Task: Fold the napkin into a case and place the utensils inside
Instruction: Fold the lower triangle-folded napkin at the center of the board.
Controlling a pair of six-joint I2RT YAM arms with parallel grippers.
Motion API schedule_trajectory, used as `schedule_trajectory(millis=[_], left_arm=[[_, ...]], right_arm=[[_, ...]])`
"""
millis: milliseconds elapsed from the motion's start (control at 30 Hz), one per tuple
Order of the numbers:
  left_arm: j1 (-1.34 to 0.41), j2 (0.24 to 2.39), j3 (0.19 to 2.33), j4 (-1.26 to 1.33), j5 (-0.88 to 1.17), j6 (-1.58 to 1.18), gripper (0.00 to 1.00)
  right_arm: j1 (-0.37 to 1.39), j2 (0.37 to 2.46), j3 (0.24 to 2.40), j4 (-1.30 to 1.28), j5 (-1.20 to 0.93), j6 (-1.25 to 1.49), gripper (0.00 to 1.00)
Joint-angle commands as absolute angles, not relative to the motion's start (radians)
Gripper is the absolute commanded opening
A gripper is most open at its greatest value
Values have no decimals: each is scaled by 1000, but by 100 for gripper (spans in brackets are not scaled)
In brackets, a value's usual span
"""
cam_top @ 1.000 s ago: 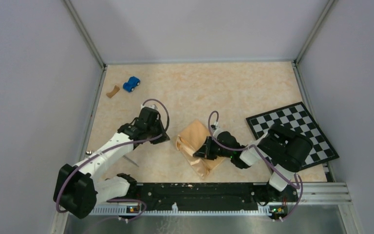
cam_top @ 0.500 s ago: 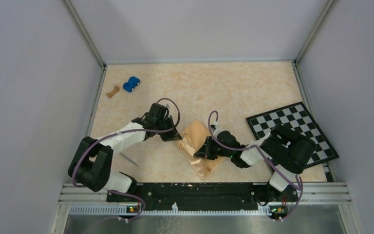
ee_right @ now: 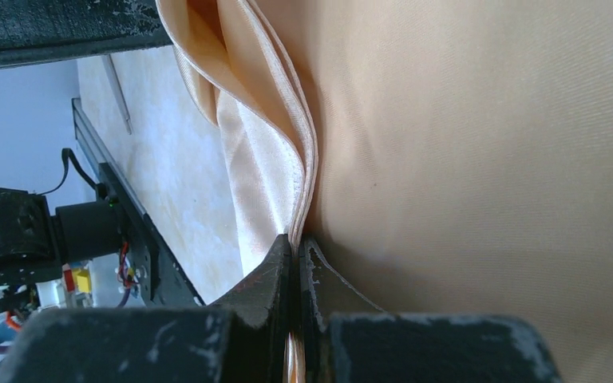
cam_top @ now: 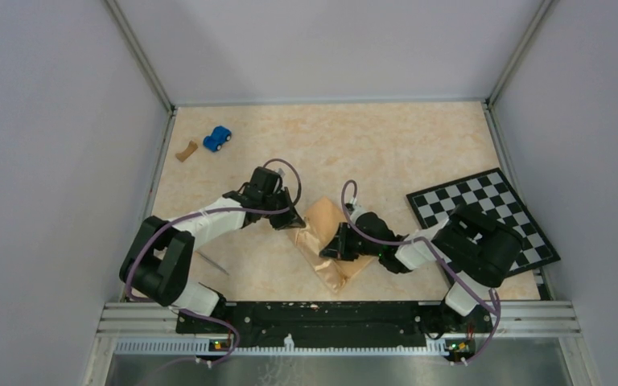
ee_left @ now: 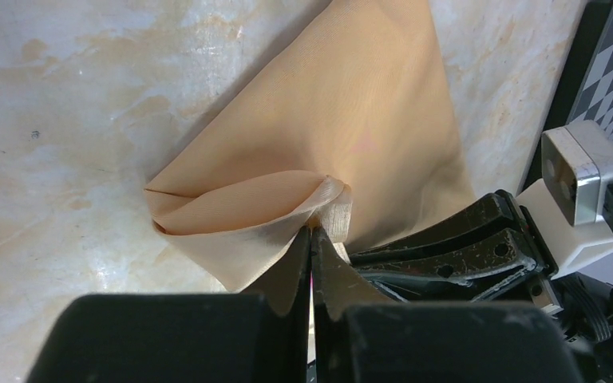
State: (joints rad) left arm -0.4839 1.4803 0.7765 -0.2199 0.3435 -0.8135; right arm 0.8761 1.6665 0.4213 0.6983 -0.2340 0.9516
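- Folded napkin lies on the table, centre, toward the near edge
- Left tool pinches a raised top-layer corner on its left
- Right tool clamps its hemmed edges, right side
- A thin utensil lies apart, further left

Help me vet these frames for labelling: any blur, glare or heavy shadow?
Top external: evenly lit, sharp, only soft shadows on the table. Left wrist: napkin crisp, slight sheen on its hem, left gripper housing blurred. Right wrist: napkin fills the frame, sharp, no glare.
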Motion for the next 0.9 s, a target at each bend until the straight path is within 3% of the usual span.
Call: schedule_trajectory(millis=[0, 633, 867], left_arm=[[-475, 1490, 815, -174, 335, -810, 3], [-435, 1550, 794, -114, 312, -794, 0], [-430, 1525, 772, -97, 353, -794, 8]], right_arm=[[858, 1606, 461, 659, -216, 899, 0], [844, 1576, 617, 339, -168, 666, 1], [832, 1626, 642, 351, -202, 646, 1]])
